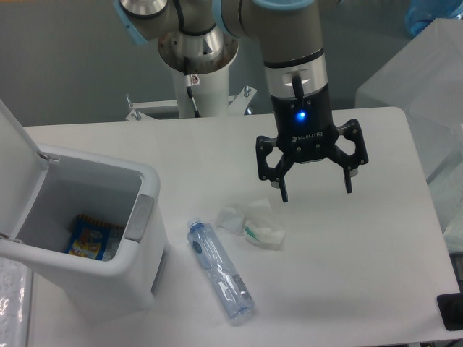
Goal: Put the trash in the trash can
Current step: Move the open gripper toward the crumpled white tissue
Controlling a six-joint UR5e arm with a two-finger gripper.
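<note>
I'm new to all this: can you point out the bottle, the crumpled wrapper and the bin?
plastic bottle (219, 272), fixed camera, middle of its clear body.
crumpled wrapper (253, 223), fixed camera, its white centre.
trash can (108, 271), fixed camera, its white front wall.

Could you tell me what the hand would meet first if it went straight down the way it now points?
Probably the bare table, just right of the crumpled wrapper. The open hand hangs beside the wrapper, though one view leaves depth unclear.

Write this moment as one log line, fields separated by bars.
gripper: open, above table, holds nothing | wrapper: on table | bottle: lying on table | bin: lid open, colourful packet inside
</note>
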